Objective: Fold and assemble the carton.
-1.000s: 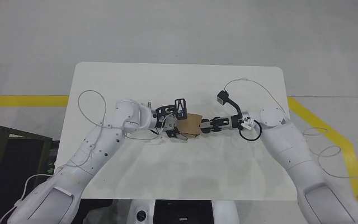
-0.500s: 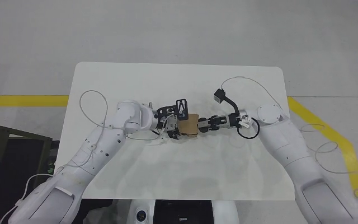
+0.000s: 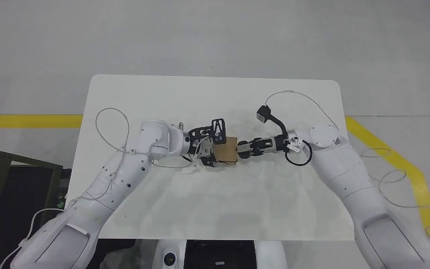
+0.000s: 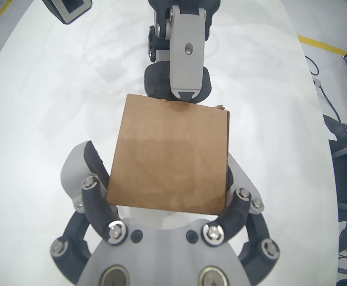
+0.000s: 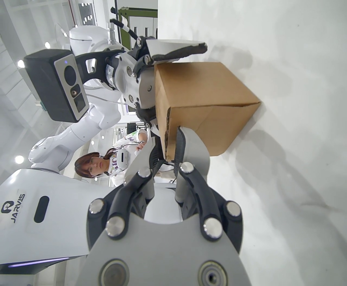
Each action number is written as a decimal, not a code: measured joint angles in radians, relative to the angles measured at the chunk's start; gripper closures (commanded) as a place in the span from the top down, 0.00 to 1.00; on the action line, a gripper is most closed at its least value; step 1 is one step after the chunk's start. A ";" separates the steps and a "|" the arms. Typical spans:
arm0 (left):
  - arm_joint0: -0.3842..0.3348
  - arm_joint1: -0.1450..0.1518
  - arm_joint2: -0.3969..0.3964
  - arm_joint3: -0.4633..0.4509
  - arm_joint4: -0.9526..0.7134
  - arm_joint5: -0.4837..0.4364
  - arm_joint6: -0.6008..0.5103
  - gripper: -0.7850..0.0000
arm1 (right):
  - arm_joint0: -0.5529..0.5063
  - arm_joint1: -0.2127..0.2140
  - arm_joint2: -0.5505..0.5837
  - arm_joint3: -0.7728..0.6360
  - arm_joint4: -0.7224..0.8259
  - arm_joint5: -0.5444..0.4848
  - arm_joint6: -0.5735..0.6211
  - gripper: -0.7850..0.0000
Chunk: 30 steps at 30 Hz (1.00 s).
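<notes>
A brown carton [image 4: 170,157] sits on a white table [image 4: 54,108], a plain flat face turned to the lens. The left gripper [image 4: 161,162] brackets the carton's near end with its black-padded fingers [image 4: 95,159], one pad touching the cardboard and the other partly hidden behind the carton's edge. At the carton's far edge, the right gripper [image 4: 180,93] meets the rim with a grey fingertip. Beyond the carton, a black-and-grey camera housing [image 4: 66,8] juts in.
</notes>
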 measured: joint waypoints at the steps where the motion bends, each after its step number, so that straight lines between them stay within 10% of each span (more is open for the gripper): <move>1: -0.001 0.000 -0.001 0.002 0.000 -0.001 0.000 1.00 | 0.001 0.002 0.004 0.003 -0.003 -0.001 -0.001 0.18; 21: -0.004 0.039 -0.145 0.014 -0.152 -0.077 -0.029 1.00 | -0.036 0.064 0.133 -0.096 -0.065 -0.034 -0.034 0.37; 24: 0.008 0.058 -0.197 -0.006 -0.214 -0.081 -0.063 1.00 | -0.056 0.081 0.167 -0.124 -0.085 -0.051 -0.051 0.53; 25: 0.011 0.063 -0.213 -0.010 -0.234 -0.080 -0.074 1.00 | -0.061 0.085 0.176 -0.133 -0.091 -0.057 -0.057 0.87; 26: 0.012 0.070 -0.237 -0.016 -0.260 -0.075 -0.089 1.00 | -0.068 0.090 0.186 -0.147 -0.099 -0.067 -0.067 1.00; 30: 0.009 0.088 -0.305 -0.032 -0.324 -0.023 -0.137 1.00 | -0.085 0.104 0.211 -0.186 -0.129 -0.115 -0.115 1.00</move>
